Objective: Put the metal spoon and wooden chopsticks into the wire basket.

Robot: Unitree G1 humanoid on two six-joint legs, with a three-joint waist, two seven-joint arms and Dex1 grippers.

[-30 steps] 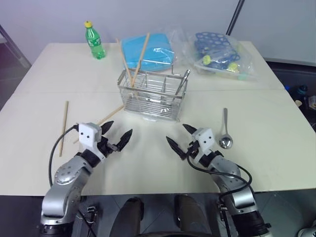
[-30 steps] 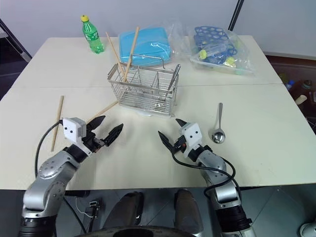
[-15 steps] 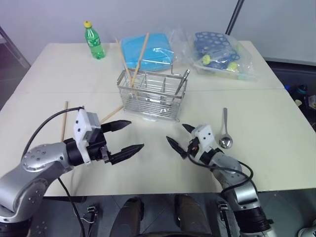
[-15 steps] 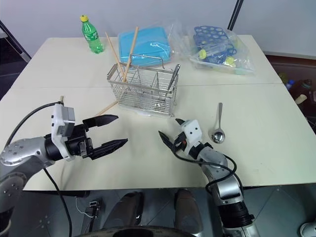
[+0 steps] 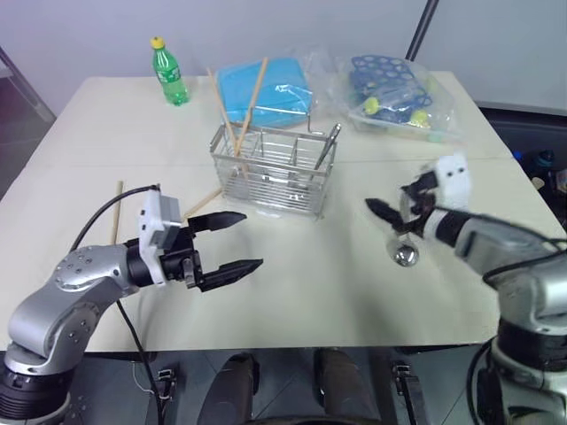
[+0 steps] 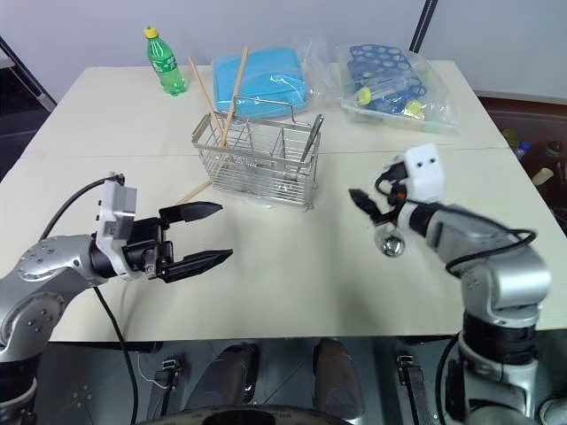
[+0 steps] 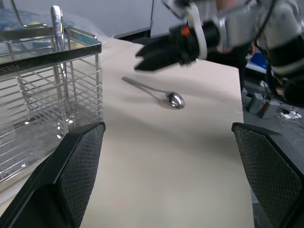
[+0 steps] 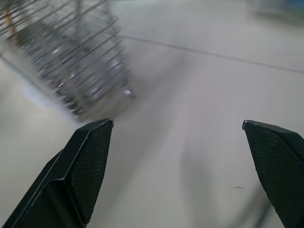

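The wire basket (image 5: 273, 170) stands mid-table with two wooden chopsticks (image 5: 237, 111) leaning out of its left end. Another chopstick (image 5: 117, 211) lies flat at the left, and one (image 5: 203, 204) lies by the basket's front left corner. The metal spoon (image 5: 407, 255) lies right of the basket, its handle partly behind my right gripper (image 5: 391, 207), which hovers open just above it. In the left wrist view the spoon (image 7: 164, 95) lies beneath that gripper. My left gripper (image 5: 252, 239) is open and empty, held level in front of the basket and pointing right.
At the back of the table stand a green bottle (image 5: 168, 73), a blue box in a clear bag (image 5: 267, 88) and a bag of blue and yellow items (image 5: 395, 94). A cable loops from my left wrist (image 5: 97, 226).
My right arm has lifted and swung right, from the table's front to just above the spoon. My left gripper rose and turned to point right, then held still.
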